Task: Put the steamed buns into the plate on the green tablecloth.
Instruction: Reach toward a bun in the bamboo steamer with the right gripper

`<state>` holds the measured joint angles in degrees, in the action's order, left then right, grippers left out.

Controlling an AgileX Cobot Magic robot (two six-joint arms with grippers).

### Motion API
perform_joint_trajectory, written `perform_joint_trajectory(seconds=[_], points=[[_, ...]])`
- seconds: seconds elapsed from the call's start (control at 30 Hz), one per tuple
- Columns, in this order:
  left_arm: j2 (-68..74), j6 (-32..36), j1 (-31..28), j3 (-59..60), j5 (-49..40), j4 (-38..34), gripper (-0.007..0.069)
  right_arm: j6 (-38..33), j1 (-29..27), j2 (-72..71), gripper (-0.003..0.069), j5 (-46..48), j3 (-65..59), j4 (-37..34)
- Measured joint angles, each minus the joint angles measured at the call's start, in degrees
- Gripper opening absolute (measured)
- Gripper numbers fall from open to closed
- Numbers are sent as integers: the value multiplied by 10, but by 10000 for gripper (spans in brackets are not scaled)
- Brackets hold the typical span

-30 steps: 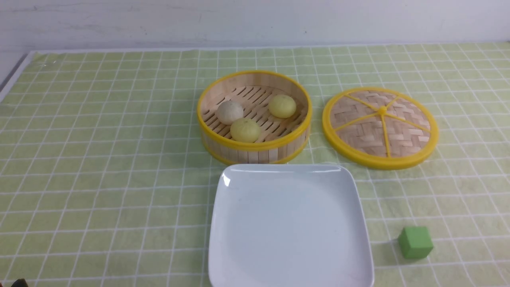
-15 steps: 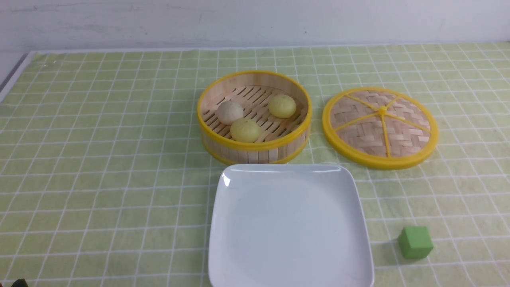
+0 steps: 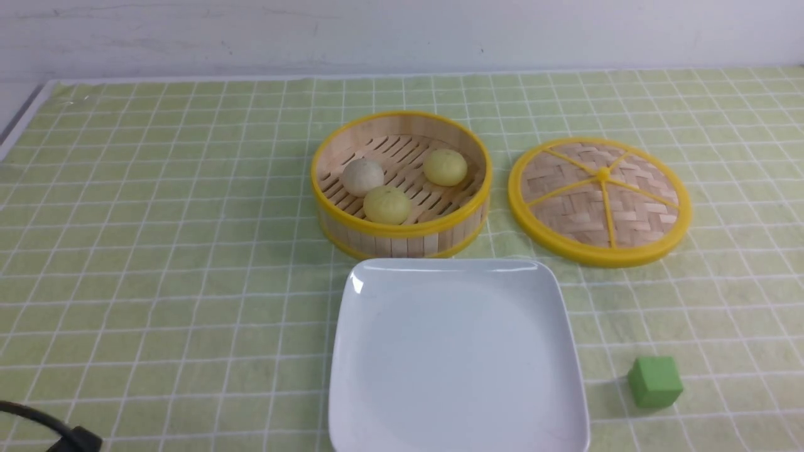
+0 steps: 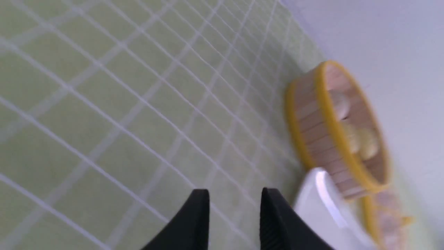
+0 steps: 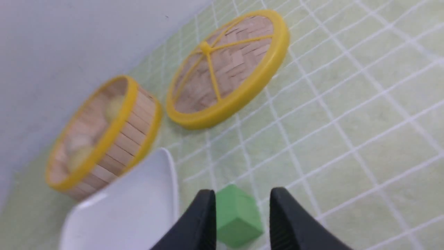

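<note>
All three steamed buns sit in the round yellow-rimmed bamboo steamer basket (image 3: pixel 402 229): greyish-beige bun (image 3: pixel 362 176) and front pale yellow bun (image 3: pixel 387 204) side by side, rear pale yellow bun (image 3: pixel 445 167) apart from them. The glossy white square plate (image 3: pixel 458 351) lies just in front of the basket on the pale green grid-lined tablecloth (image 3: pixel 157 251), flat woven bamboo lid (image 3: pixel 600 201) to the basket's right, small green cube (image 3: pixel 655 382) right of the plate. Left gripper (image 4: pixel 235 191) has jaws spread over cloth, nothing between; right gripper (image 5: pixel 242 191) has jaws spread too, cube visible beyond the gap, not pinched.
</note>
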<state>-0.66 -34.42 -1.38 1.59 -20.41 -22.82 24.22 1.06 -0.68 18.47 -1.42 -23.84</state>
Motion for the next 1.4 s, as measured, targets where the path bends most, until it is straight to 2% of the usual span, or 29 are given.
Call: perform_joint_trajectory(seconds=[0.1, 0.27, 0.47, 0.5, 0.57, 0.6, 0.63, 0.7, 0.77, 0.8, 0.87, 0.9, 1.0, 1.07, 1.13, 1.17, 1.2, 1.23, 1.33, 1.37, 1.4], points=[[0, -70, 0, 0, 2, -89, 241, 15, 0, 0, 240, -5, 0, -33], [0, -100, 0, 0, 26, -126, 241, 18, 0, 0, 240, -35, 0, -42], [0, -92, 0, 0, 102, -125, 238, -8, 0, 0, 229, -64, 31, -30], [0, -86, 0, -1, 113, -123, 232, -22, 0, 1, 211, -62, 47, -21], [0, -19, 0, -44, 102, -88, 188, -62, 0, 33, 128, -43, 121, 31], [0, -19, 0, -50, 102, -88, 183, -65, 0, 37, 120, -40, 121, 36], [3, 24, 0, -92, 73, -64, 148, -86, 0, 68, 53, -12, 171, 81], [38, 82, 0, -161, 7, -23, 91, -100, 0, 130, -7, 44, 235, 139], [93, 110, 0, -209, -87, 9, 34, -101, 0, 191, -12, 98, 275, 178], [100, 110, 0, -214, -87, 13, 34, -101, 0, 206, -12, 113, 284, 181], [202, 125, 0, -265, -220, 52, 2, -98, 0, 309, -12, 212, 327, 194], [241, 133, 0, -279, -255, 61, 2, -102, 0, 342, -10, 244, 336, 188], [332, 178, 0, -303, -300, 72, 2, -153, 0, 449, -8, 292, 342, 135], [374, 231, 0, -315, -301, 64, 2, -242, 0, 530, -8, 300, 347, 54], [388, 247, 0, -316, -299, 57, 2, -291, 0, 554, -6, 303, 351, 17], [405, 277, 0, -318, -293, 37, 2, -363, 0, 600, -1, 305, 363, -63], [409, 280, 0, -318, -292, 34, 2, -393, 0, 612, 1, 305, 367, -84], [422, 299, 0, -319, -283, 16, 2, -461, 4, 656, 15, 307, 385, -163], [438, 325, 0, -320, -269, -5, 2, -566, 28, 723, 64, 300, 420, -262], [443, 333, 0, -320, -267, -9, 3, -603, 51, 752, 103, 293, 439, -292], [443, 334, 0, -320, -267, -9, 3, -608, 55, 762, 103, 291, 443, -299]])
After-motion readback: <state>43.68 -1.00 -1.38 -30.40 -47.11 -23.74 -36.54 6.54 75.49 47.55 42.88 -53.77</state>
